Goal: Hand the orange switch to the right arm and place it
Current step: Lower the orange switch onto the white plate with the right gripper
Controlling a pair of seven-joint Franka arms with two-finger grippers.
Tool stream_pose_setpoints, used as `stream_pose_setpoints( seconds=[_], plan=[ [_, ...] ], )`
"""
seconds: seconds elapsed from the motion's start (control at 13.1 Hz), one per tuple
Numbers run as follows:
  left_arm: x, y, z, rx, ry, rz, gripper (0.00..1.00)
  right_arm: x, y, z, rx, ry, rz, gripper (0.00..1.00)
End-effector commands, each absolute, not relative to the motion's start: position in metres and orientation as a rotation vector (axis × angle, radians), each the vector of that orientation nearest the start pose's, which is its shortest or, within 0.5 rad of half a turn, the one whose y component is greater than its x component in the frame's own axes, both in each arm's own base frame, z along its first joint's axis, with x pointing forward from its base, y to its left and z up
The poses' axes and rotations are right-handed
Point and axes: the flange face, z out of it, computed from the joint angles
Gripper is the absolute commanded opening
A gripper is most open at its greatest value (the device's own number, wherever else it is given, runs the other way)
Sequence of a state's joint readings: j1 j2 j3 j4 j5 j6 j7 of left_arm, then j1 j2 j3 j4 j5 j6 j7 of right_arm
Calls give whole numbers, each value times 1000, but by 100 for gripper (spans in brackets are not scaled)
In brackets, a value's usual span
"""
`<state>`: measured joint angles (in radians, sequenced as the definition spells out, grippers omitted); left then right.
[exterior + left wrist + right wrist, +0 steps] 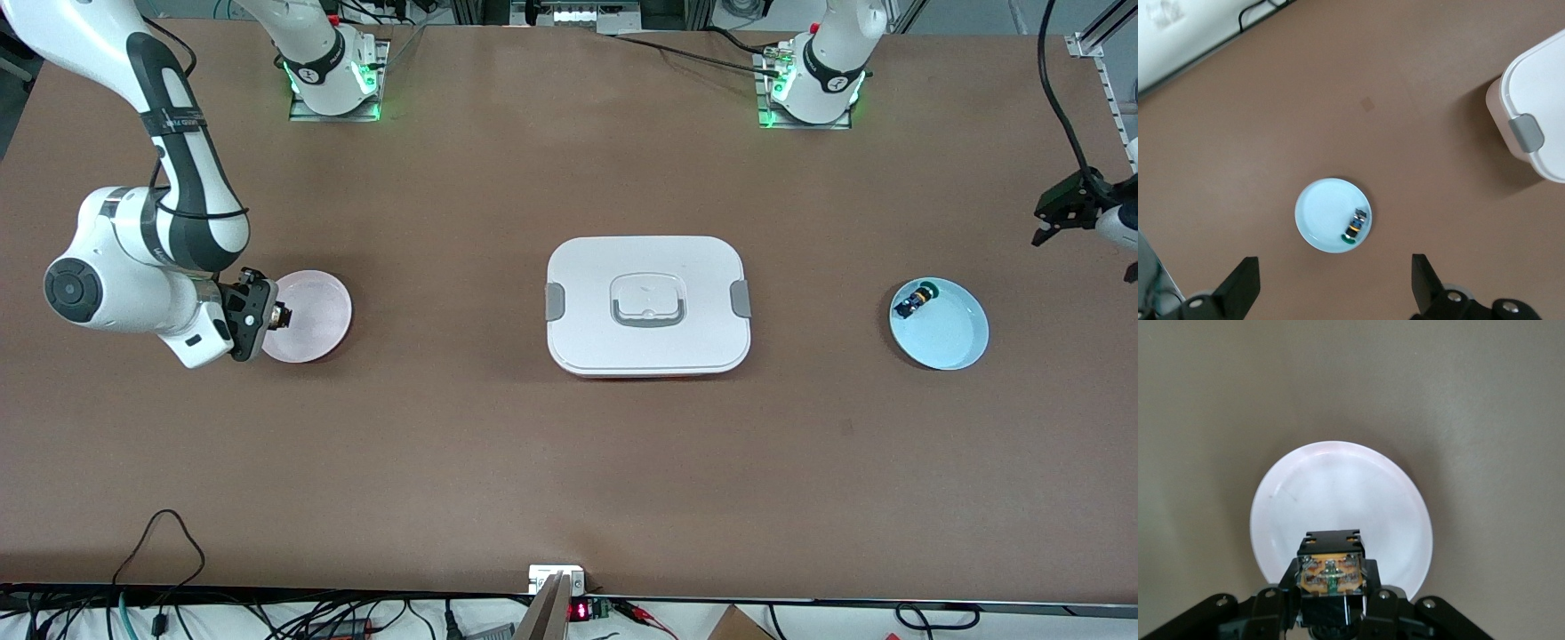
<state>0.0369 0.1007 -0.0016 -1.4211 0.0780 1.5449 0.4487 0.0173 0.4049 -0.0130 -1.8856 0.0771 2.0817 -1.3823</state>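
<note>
Gripping the orange switch (1331, 577), right end effector (1331, 600) over pink plate (1338, 487).

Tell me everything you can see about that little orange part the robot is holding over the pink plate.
The orange switch is a tiny boxy part: a black block at one end and a translucent orange-tan body with metal contacts and a green speck inside. The right gripper is shut on it, its black fingers clamping both sides. It hangs in the air over the edge of the pink plate, touching only the gripper, at the right arm's end of the table.
</note>
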Motion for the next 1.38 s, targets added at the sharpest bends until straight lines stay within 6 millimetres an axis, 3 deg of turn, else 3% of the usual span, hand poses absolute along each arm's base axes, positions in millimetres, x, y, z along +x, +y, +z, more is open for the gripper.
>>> stream_pose_setpoints(
  seconds=[0.0, 0.23, 0.31, 0.46, 0.61, 1.3],
  plan=[
    [562, 18, 635, -3043, 292, 73, 100, 604, 8, 269, -2266, -1950, 153, 20],
    [553, 11, 616, -3113, 29, 168, 100, 602, 9, 264, -2250, -1965, 163, 20],
    [552, 13, 606, -3130, 4, 197, 100, 602, 18, 264, -2230, -2005, 184, 20],
    [556, 12, 576, -3148, -27, 241, 100, 601, 23, 259, -2227, -2044, 180, 20],
    [560, 13, 538, -3138, -175, 235, 100, 597, 22, 250, -2236, -2053, 162, 20],
    [560, 14, 538, -3133, -222, 235, 100, 574, 23, 219, -2201, -2135, 127, 20]
  ],
)
